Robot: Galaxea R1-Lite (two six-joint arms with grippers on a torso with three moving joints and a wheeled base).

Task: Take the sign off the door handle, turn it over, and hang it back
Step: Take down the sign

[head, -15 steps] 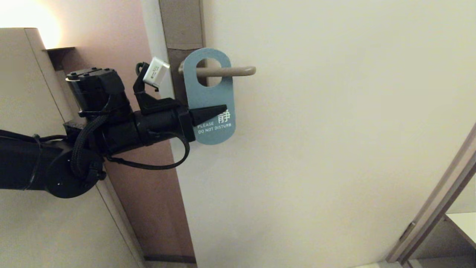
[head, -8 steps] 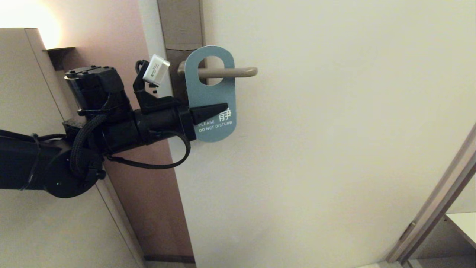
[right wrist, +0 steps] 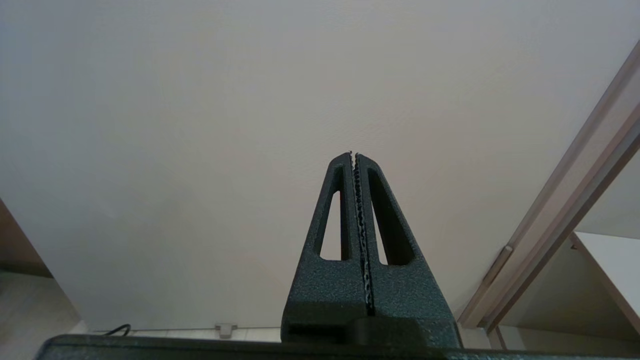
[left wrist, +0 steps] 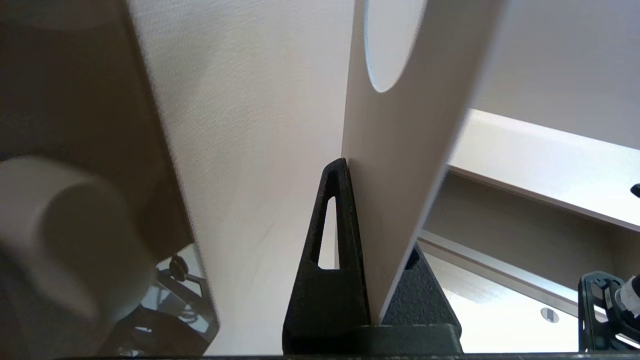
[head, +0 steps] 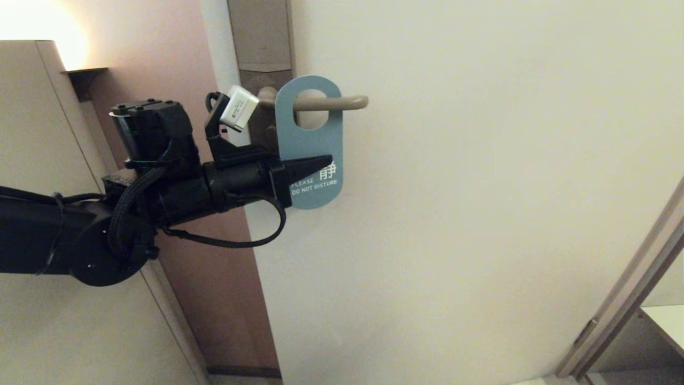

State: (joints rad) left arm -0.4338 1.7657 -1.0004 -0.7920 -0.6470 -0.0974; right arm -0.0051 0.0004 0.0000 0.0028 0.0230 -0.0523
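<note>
The sign [head: 310,140] shows its blue "PLEASE DO NOT DISTURB" face, and its hole still rings the door handle [head: 344,101], a beige lever sticking out to the right from the grey-brown plate [head: 261,43]. My left gripper [head: 312,163] reaches in from the left and is shut on the sign's lower half, just above the lettering. In the left wrist view the sign's pale back face [left wrist: 400,150] stands clamped between the black fingers [left wrist: 330,260]. My right gripper [right wrist: 353,156] is shut on nothing, low down and facing the bare door.
The cream door [head: 481,214] fills the right of the head view. A brown door frame [head: 214,278] and a beige cabinet [head: 32,133] stand on the left behind my left arm. A slanted frame edge [head: 625,289] runs across the lower right.
My left gripper has shifted right and slightly down with the sign. The sign has slid along the lever towards its free end.
</note>
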